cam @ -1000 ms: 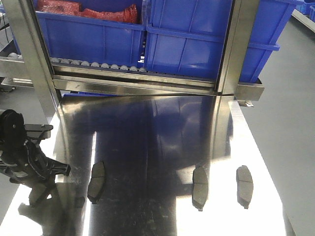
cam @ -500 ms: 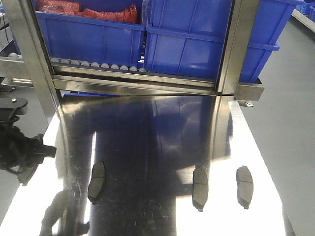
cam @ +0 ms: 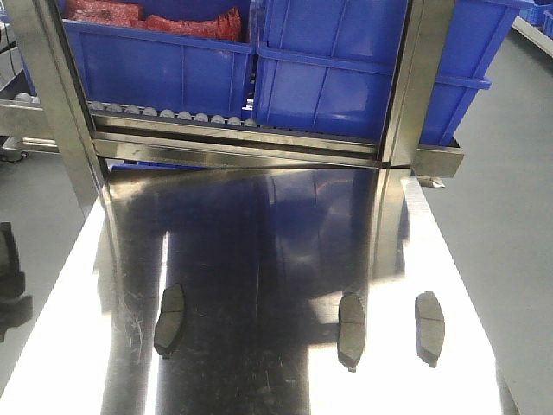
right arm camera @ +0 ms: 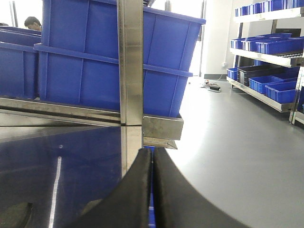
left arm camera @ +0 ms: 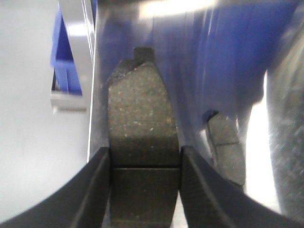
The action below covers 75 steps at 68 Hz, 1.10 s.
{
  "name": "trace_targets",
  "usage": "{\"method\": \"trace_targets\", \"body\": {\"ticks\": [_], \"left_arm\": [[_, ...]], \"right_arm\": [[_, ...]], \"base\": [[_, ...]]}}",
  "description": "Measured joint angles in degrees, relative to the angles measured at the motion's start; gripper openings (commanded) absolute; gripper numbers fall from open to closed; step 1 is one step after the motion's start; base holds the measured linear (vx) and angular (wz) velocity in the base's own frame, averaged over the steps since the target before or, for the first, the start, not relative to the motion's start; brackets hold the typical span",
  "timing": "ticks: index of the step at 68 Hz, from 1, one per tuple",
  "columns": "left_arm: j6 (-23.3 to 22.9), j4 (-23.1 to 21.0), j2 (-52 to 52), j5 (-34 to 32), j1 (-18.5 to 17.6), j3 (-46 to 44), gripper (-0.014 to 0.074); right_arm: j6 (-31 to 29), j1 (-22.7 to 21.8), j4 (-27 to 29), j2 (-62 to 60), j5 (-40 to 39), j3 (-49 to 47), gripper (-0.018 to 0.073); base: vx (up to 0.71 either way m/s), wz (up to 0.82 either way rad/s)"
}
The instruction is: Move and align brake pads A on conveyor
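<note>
Steel tabletop point(cam: 259, 251), 3 grey brake pads point(cam: 351, 327) (grooved)

Shiny steel tabletop point(cam: 259, 259) carries left brake pad point(cam: 169, 320), middle brake pad point(cam: 351, 329), right brake pad point(cam: 429, 327), all apart.

Left arm point(cam: 7, 285) has swung out past the table point(cam: 78, 285) edge; only a dark sliver remains in front view. Nearest table pad point(cam: 169, 320) now lies farther right of the pincer point(left arm camera: 145, 154). Arm's reflection on steel gone.
</note>
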Motion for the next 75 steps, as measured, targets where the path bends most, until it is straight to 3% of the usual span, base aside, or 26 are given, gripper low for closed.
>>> {"method": "trace_targets", "body": {"ticks": [17, 26, 75], "left_arm": [[-0.87, 0.0, -12.98, -7.3, 0.0, 8.16, -0.0008], [-0.93, 0.0, -16.96, -7.94, 0.0, 10.92, -0.0007], [-0.98, 0.0, -18.32, -7.87, 0.0, 11.23, -0.0006]], "right_arm": [[0.0, 0.0, 0.0, 0.0, 0.0, 0.0, -0.0012], [0.0, 0.0, 0.0, 0.0, 0.0, 0.0, -0.0012], [0.0, 0.0, 0.0, 0.0, 0.0, 0.0, -0.0012]], "base": [[0.0, 0.0], [0.0, 0.0], [0.0, 0.0]]}}
